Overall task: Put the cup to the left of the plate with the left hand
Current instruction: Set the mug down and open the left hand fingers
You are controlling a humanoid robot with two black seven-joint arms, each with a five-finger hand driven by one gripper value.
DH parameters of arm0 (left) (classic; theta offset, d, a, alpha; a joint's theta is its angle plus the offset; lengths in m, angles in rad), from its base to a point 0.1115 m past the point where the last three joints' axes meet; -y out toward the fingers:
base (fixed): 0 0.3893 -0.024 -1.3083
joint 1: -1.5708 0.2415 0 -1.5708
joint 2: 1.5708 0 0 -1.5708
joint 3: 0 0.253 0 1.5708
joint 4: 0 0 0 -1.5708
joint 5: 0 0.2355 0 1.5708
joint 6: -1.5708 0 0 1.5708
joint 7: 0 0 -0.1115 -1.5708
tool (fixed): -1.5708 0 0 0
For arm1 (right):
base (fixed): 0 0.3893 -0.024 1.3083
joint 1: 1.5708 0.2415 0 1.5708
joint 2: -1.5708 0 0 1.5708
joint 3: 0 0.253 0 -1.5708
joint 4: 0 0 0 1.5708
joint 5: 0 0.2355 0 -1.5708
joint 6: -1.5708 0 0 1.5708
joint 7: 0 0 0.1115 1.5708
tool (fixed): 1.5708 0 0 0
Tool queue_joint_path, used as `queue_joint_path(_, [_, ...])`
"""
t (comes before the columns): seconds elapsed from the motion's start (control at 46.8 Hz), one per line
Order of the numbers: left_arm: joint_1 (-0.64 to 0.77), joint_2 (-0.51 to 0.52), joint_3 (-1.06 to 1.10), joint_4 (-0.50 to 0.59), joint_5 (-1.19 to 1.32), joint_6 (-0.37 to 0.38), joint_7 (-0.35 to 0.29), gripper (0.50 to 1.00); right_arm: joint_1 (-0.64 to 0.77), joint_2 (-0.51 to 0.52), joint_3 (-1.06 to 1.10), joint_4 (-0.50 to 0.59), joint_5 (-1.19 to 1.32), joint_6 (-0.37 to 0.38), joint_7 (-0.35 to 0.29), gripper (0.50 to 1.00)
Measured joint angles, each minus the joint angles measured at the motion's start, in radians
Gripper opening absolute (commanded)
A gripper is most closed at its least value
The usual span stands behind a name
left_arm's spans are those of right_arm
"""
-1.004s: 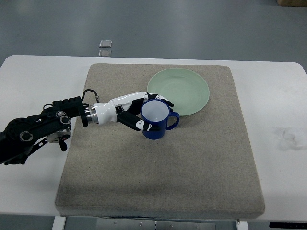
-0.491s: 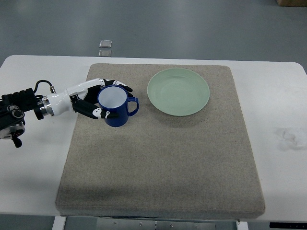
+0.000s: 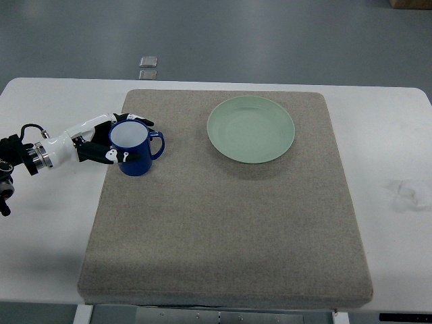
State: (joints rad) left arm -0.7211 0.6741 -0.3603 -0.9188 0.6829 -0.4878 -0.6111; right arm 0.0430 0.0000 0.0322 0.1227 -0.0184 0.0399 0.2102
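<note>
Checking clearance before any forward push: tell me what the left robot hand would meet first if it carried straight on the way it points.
The left robot hand points rightward, gripping the blue cup. Beyond the cup, the green plate probably comes first, though height is unclear.

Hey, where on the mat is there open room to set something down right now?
The whole near half of the beige felt mat is bare, as is the strip between the blue ceramic mug and the pale green round plate, and the mat's right edge past the plate. It is crowded only at the far-left corner, where the left robot hand grips the mug.
</note>
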Motion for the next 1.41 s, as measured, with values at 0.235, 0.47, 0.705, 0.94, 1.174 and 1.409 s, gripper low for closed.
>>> queue_joint_path(0.235, [0.018, -0.022, -0.001, 0.052, -0.001, 0.001, 0.000, 0.758, 0.000, 0.000, 0.000, 0.000, 0.000, 0.000, 0.000, 0.932])
queue_joint_path(0.47, [0.020, -0.042, -0.004, 0.048, -0.012, 0.003, 0.000, 0.761, 0.000, 0.000, 0.000, 0.000, 0.000, 0.000, 0.000, 0.932])
queue_joint_path(0.705, [0.019, -0.066, -0.006, 0.051, -0.016, 0.015, 0.000, 0.765, 0.000, 0.000, 0.000, 0.000, 0.000, 0.000, 0.000, 0.932])
queue_joint_path(0.94, [0.019, -0.070, -0.009, 0.051, -0.017, 0.036, 0.000, 0.902, 0.000, 0.000, 0.000, 0.000, 0.000, 0.000, 0.000, 0.932])
queue_joint_path(1.174, [0.019, -0.068, -0.009, 0.051, -0.017, 0.056, 0.000, 0.990, 0.000, 0.000, 0.000, 0.000, 0.000, 0.000, 0.000, 0.932])
queue_joint_path(1.409, [0.018, -0.061, -0.009, 0.043, -0.044, 0.055, 0.000, 0.994, 0.000, 0.000, 0.000, 0.000, 0.000, 0.000, 0.000, 0.932])
